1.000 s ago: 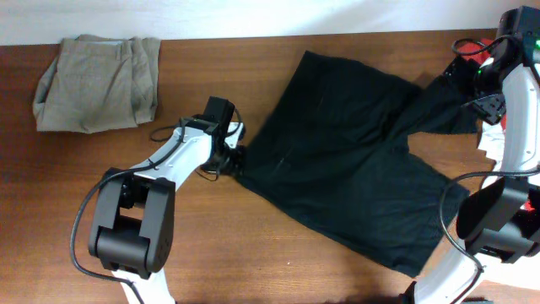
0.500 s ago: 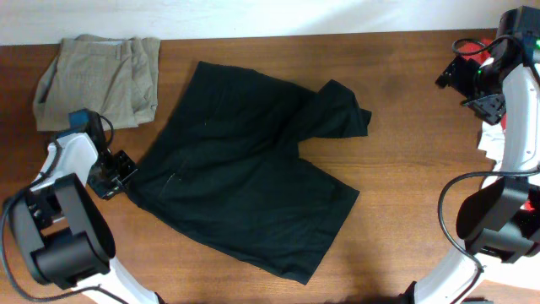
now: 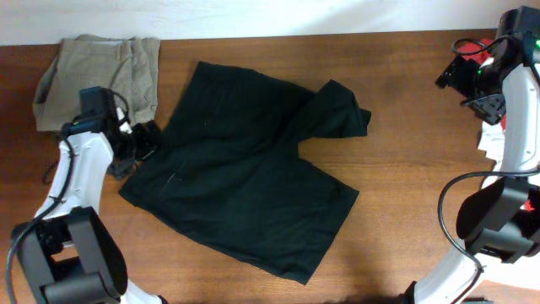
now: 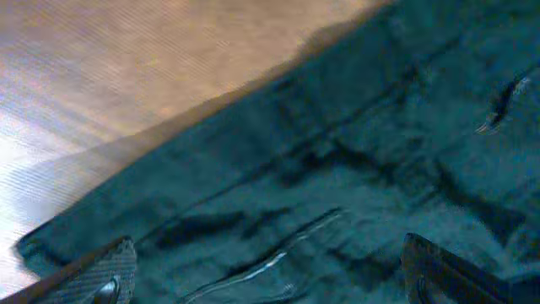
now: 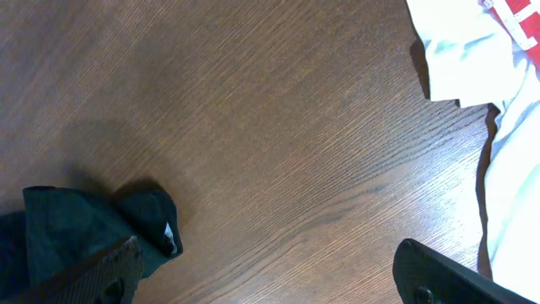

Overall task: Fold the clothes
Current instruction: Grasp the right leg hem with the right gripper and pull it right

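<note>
black shorts [image 3: 245,186] spread out on the wooden counter [image 3: 405,152], left of centre in the overhead view. waist edge at the left, both legs pointing right. upper leg rumpled and doubled over itself near the hem; lower leg flat, reaching toward the near edge of the counter.

left claw [image 3: 139,143] just beside the waist edge, close to its lower corner. from the left wrist, fingers spread wide over dark creased fabric, nothing pinched between them; cannot tell whether the tips touch the cloth.

right claw [image 3: 451,76] up at the far right, well apart from the shorts. fingers wide apart over bare wood, holding nothing. in the right wrist view, tip of the rumpled leg at lower left, with a small pale label [image 5: 169,232] showing.

folded khaki garment [image 3: 93,76] at the far left corner, near the shorts but not touching them. red-and-white t-shirt [image 5: 506,127] bunched at the right edge, beside the right arm.
</note>
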